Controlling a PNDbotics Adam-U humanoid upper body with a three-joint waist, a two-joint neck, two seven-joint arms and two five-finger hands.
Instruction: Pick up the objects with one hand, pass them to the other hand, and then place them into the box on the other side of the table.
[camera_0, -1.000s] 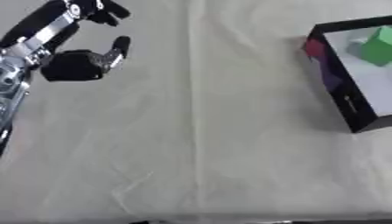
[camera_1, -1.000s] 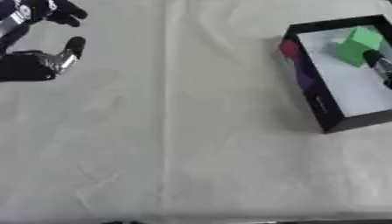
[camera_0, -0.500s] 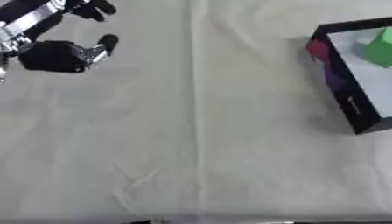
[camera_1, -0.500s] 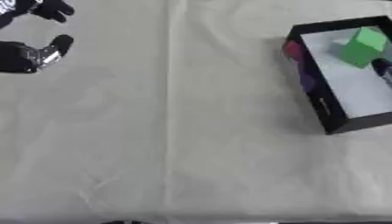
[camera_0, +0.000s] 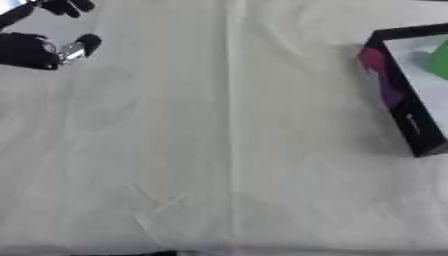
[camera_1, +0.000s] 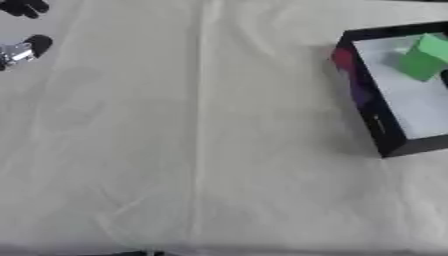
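My left hand (camera_0: 33, 49) hangs over the table's far left corner, open, with its thumb (camera_0: 80, 45) spread from the fingers (camera_0: 68, 6) and nothing in it. A black box (camera_1: 376, 125) with a white floor stands at the right edge. Inside it, at the far end, lies a green block (camera_1: 422, 57). A small dark bit of my right hand (camera_1: 444, 76) shows at the picture's right edge, just beside the green block; too little of it shows to read its state.
A cream cloth (camera_0: 227, 150) with a lengthwise crease covers the table. The box's left wall carries pink and purple print (camera_0: 378, 75). The table's front edge runs along the bottom of the views.
My left hand has drawn back up and to the left, toward the corner, still open and holding nothing. The box and green block have stayed put.
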